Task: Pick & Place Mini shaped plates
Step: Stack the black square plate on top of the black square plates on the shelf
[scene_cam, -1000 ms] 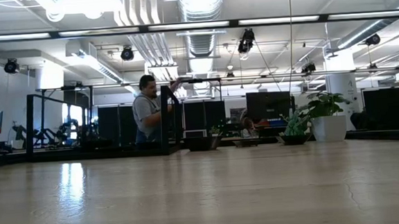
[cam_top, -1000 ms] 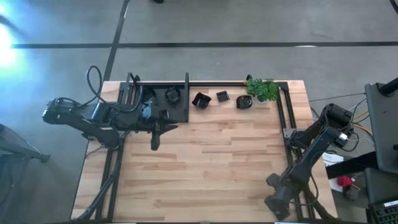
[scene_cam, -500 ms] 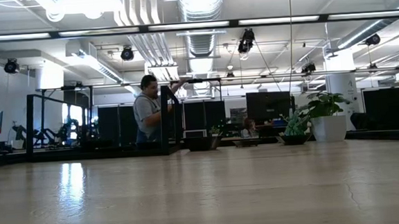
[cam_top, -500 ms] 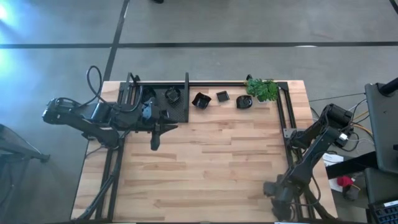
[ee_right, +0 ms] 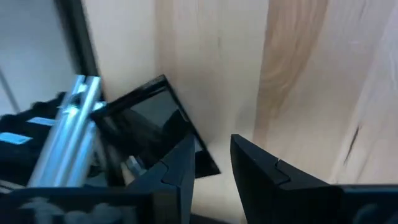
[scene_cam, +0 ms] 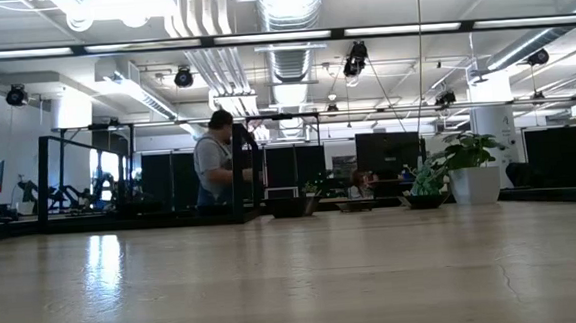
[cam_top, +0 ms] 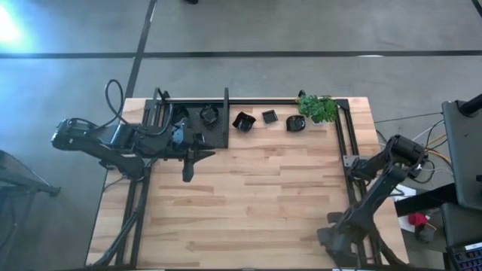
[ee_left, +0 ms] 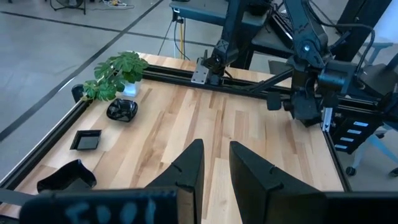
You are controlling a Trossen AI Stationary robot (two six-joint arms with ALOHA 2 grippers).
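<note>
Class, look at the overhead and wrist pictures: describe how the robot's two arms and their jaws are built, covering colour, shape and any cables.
Both arms are dark, jointed and slender. The left arm trails a looping black cable behind its base. The left gripper and right gripper each carry two black, wedge-shaped jaws tapering to blunt tips. The right arm has thin light-coloured wires near its base joint.

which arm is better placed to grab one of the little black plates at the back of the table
Left. The left gripper is open and empty close to the plates, while the right gripper is down at the near right corner, far from them.
</note>
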